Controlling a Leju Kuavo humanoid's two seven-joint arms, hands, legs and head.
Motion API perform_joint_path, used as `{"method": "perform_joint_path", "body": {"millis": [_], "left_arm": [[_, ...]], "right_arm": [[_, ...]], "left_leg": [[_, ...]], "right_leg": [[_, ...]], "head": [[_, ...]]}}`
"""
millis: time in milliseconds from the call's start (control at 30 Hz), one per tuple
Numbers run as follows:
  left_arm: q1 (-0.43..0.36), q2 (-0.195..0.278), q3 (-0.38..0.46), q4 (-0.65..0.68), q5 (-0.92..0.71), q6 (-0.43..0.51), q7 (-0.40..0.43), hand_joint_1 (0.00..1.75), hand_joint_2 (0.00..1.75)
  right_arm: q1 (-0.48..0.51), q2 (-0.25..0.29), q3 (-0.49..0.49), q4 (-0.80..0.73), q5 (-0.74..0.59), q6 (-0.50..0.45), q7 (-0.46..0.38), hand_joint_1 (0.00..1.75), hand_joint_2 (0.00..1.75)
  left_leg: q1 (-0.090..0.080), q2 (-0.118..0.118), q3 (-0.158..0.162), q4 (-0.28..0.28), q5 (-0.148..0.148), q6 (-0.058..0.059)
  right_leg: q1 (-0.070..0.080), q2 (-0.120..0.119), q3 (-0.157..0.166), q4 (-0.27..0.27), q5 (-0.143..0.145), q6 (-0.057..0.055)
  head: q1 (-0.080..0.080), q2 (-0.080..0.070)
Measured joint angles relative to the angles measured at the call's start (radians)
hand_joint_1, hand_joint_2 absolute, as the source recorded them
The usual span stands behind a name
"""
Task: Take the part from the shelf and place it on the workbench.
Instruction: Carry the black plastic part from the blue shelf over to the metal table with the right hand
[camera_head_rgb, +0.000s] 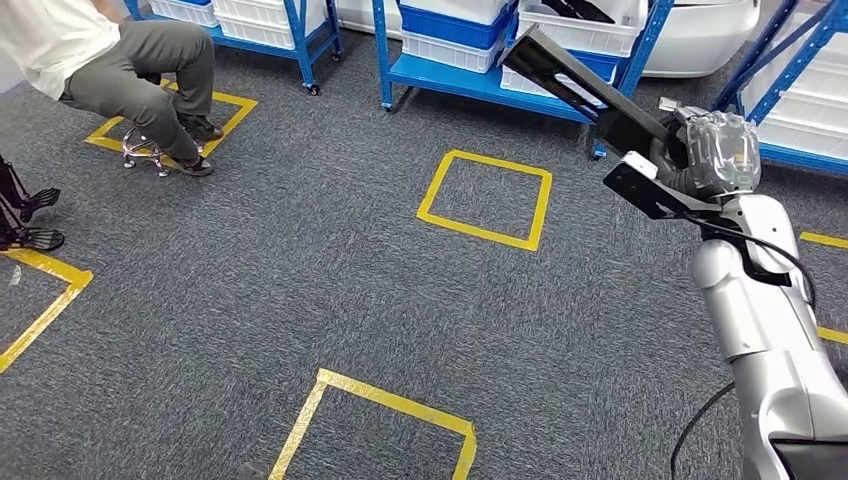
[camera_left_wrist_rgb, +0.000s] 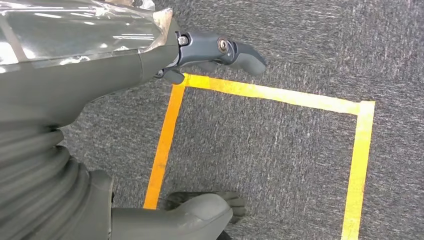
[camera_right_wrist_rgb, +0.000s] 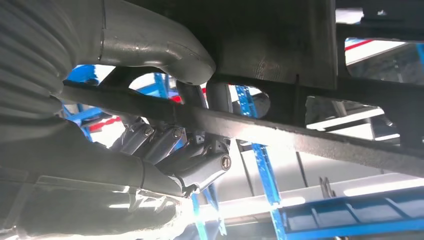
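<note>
Right hand: the grey, film-wrapped right hand (camera_head_rgb: 712, 150) is seen raised at the end of the silver arm, its fingers (camera_right_wrist_rgb: 165, 145) curled tightly round a bar of the long black flat metal part (camera_head_rgb: 590, 95).
Part: the part is held clear of the floor, tilted, its far end overlapping the blue steel shelf (camera_head_rgb: 470, 80) in the head view; in the right wrist view a dark plate of it (camera_right_wrist_rgb: 280, 45) lies just above the thumb.
Left hand: the left hand (camera_left_wrist_rgb: 200, 130) is shown over grey carpet (camera_left_wrist_rgb: 280, 150), thumb and fingers spread apart, nothing grasped.
Floor: yellow tape squares (camera_head_rgb: 486, 198) are marked on the carpet.
Shelving: white plastic bins (camera_head_rgb: 585, 35) and a blue bin (camera_head_rgb: 455, 22) are stored on it.
Person: a seated person (camera_head_rgb: 120, 70) is seen near the far left.
Writing: no legible lettering can be made out.
</note>
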Motion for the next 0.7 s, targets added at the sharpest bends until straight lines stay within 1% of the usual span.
{"method": "perform_joint_path", "body": {"millis": [33, 67, 100, 133, 167, 200, 233, 267, 300, 333, 367, 400, 433, 467, 500, 533, 567, 600, 633, 667, 700], "left_arm": [[0.0, 0.0, 0.0, 0.0, 0.0, -0.001, 0.0, 0.0, 1.75], [0.001, 0.001, 0.0, 0.0, 0.0, -0.003, 0.0, 0.0, 1.75], [0.001, 0.002, 0.0, 0.0, -0.001, -0.005, 0.0, 0.0, 1.75], [0.001, 0.003, 0.0, 0.0, -0.001, -0.007, 0.0, 0.0, 1.75], [0.001, 0.004, 0.0, 0.0, -0.001, -0.008, 0.0, 0.0, 1.75], [0.0, 0.005, 0.0, 0.0, 0.0, -0.009, 0.0, 0.0, 1.75], [-0.002, 0.006, 0.0, 0.0, 0.0, -0.009, 0.0, 0.0, 1.75], [-0.003, 0.007, 0.001, 0.0, 0.001, -0.009, -0.001, 0.0, 1.75], [-0.004, 0.008, 0.002, 0.0, 0.004, -0.009, -0.002, 0.0, 1.75], [-0.004, 0.009, 0.003, 0.0, 0.009, -0.009, -0.003, 0.0, 1.75], [-0.002, 0.01, 0.005, 0.0, 0.014, -0.009, -0.005, 0.0, 1.75], [-0.001, 0.01, 0.007, 0.0, 0.018, -0.009, -0.007, 0.0, 1.75], [-0.001, 0.011, 0.01, 0.0, 0.021, -0.009, -0.009, 0.0, 1.75], [-0.001, 0.011, 0.012, 0.0, 0.022, -0.009, -0.01, 0.0, 1.75], [-0.002, 0.011, 0.014, 0.0, 0.022, -0.009, -0.011, 0.0, 1.75], [-0.002, 0.011, 0.015, 0.0, 0.022, -0.01, -0.011, 0.0, 1.75], [-0.002, 0.01, 0.015, 0.0, 0.022, -0.01, -0.011, 0.0, 1.75], [-0.001, 0.01, 0.015, 0.0, 0.022, -0.011, -0.01, 0.0, 1.75], [0.0, 0.009, 0.016, 0.0, 0.023, -0.011, -0.01, 0.0, 1.75], [0.0, 0.009, 0.017, 0.0, 0.024, -0.011, -0.009, 0.0, 1.75], [0.001, 0.009, 0.019, 0.0, 0.026, -0.011, -0.008, 0.0, 1.75]], "right_arm": [[0.0, -0.004, -0.002, -0.003, -0.002, 0.001, 0.001, 1.75, 1.75], [0.0, -0.008, -0.005, -0.008, -0.006, 0.002, 0.002, 1.75, 1.75], [0.001, -0.012, -0.008, -0.014, -0.01, 0.003, 0.004, 1.75, 1.75], [0.002, -0.017, -0.013, -0.023, -0.015, 0.008, 0.005, 1.75, 1.75], [0.001, -0.021, -0.019, -0.033, -0.02, 0.015, 0.006, 1.75, 1.75], [-0.001, -0.023, -0.025, -0.043, -0.024, 0.023, 0.007, 1.75, 1.75], [-0.006, -0.027, -0.031, -0.053, -0.027, 0.031, 0.008, 1.75, 1.75], [-0.013, -0.029, -0.036, -0.059, -0.03, 0.039, 0.008, 1.75, 1.75], [-0.021, -0.03, -0.038, -0.064, -0.032, 0.047, 0.009, 1.75, 1.75], [-0.031, -0.029, -0.04, -0.067, -0.033, 0.055, 0.011, 1.75, 1.75], [-0.04, -0.025, -0.04, -0.068, -0.034, 0.064, 0.012, 1.75, 1.75], [-0.047, -0.022, -0.041, -0.068, -0.035, 0.071, 0.014, 1.75, 1.75], [-0.052, -0.019, -0.041, -0.068, -0.036, 0.075, 0.016, 1.75, 1.75], [-0.055, -0.017, -0.043, -0.068, -0.036, 0.076, 0.018, 1.75, 1.75], [-0.057, -0.016, -0.045, -0.068, -0.036, 0.077, 0.021, 1.75, 1.75], [-0.059, -0.016, -0.047, -0.068, -0.036, 0.076, 0.025, 1.75, 1.75], [-0.058, -0.015, -0.05, -0.068, -0.037, 0.075, 0.029, 1.75, 1.75], [-0.057, -0.014, -0.053, -0.07, -0.037, 0.075, 0.032, 1.75, 1.75], [-0.055, -0.012, -0.056, -0.073, -0.037, 0.074, 0.034, 1.75, 1.75], [-0.054, -0.011, -0.058, -0.078, -0.037, 0.074, 0.035, 1.75, 1.75], [-0.054, -0.01, -0.06, -0.083, -0.036, 0.074, 0.036, 1.75, 1.75]], "left_leg": [[0.004, 0.004, -0.024, 0.062, -0.027, -0.005], [0.009, 0.007, -0.036, 0.1, -0.04, -0.01], [0.012, 0.01, -0.032, 0.106, -0.038, -0.013], [0.017, 0.017, -0.007, 0.071, -0.02, -0.016], [0.02, 0.029, 0.032, 0.012, 0.006, -0.017], [0.021, 0.051, 0.072, -0.052, 0.025, -0.02], [0.018, 0.069, 0.102, -0.107, 0.039, -0.016], [0.014, 0.083, 0.117, -0.139, 0.045, -0.011], [0.007, 0.086, 0.119, -0.152, 0.044, -0.003], [0.001, 0.075, 0.116, -0.156, 0.047, 0.009], [-0.001, 0.065, 0.117, -0.161, 0.051, 0.019], [-0.003, 0.054, 0.118, -0.167, 0.055, 0.029], [-0.002, 0.044, 0.119, -0.172, 0.06, 0.039], [-0.001, 0.032, 0.12, -0.176, 0.064, 0.046], [-0.002, 0.019, 0.119, -0.177, 0.066, 0.051], [-0.003, 0.006, 0.117, -0.177, 0.068, 0.054], [-0.003, -0.009, 0.117, -0.177, 0.068, 0.055], [-0.004, -0.024, 0.117, -0.176, 0.069, 0.056], [-0.004, -0.038, 0.117, -0.176, 0.07, 0.055], [-0.004, -0.052, 0.117, -0.175, 0.071, 0.054], [-0.004, -0.066, 0.115, -0.173, 0.072, 0.051]], "right_leg": [[0.001, -0.01, -0.001, 0.0, 0.0, -0.001], [0.001, -0.02, -0.002, 0.0, 0.001, 0.0], [0.0, -0.029, -0.003, 0.0, 0.001, 0.0], [-0.001, -0.039, -0.002, 0.0, 0.001, 0.0], [-0.002, -0.049, -0.002, 0.001, 0.0, 0.002], [-0.001, -0.057, -0.002, 0.001, -0.001, 0.006], [0.003, -0.065, -0.002, 0.003, -0.003, 0.011], [0.008, -0.073, -0.003, 0.004, -0.003, 0.017], [0.013, -0.08, -0.005, 0.004, -0.003, 0.025], [0.016, -0.09, -0.005, 0.003, -0.003, 0.033], [0.014, -0.094, -0.009, 0.003, -0.005, 0.039], [0.012, -0.083, -0.014, 0.013, -0.014, 0.044], [0.008, -0.063, -0.027, 0.041, -0.031, 0.044], [0.004, -0.036, -0.05, 0.089, -0.055, 0.04], [0.004, -0.01, -0.079, 0.153, -0.081, 0.036], [0.005, 0.005, -0.112, 0.22, -0.104, 0.034], [0.006, 0.013, -0.138, 0.269, -0.116, 0.035], [0.007, 0.017, -0.149, 0.285, -0.113, 0.041], [0.008, 0.02, -0.142, 0.262, -0.095, 0.048], [0.006, 0.026, -0.117, 0.205, -0.067, 0.057], [0.002, 0.044, -0.087, 0.134, -0.038, 0.064]], "head": [[0.0, 0.0], [0.0, 0.0], [0.0, 0.0], [0.0, 0.0], [0.0, 0.0], [0.0, 0.0], [0.0, 0.0], [0.001, 0.0], [0.001, 0.0], [0.001, 0.0], [0.002, 0.0], [0.002, 0.0], [0.003, 0.0], [0.003, 0.0], [0.004, 0.0], [0.006, 0.0], [0.006, 0.0], [0.007, 0.0], [0.008, 0.0], [0.008, 0.0], [0.008, 0.0]]}}
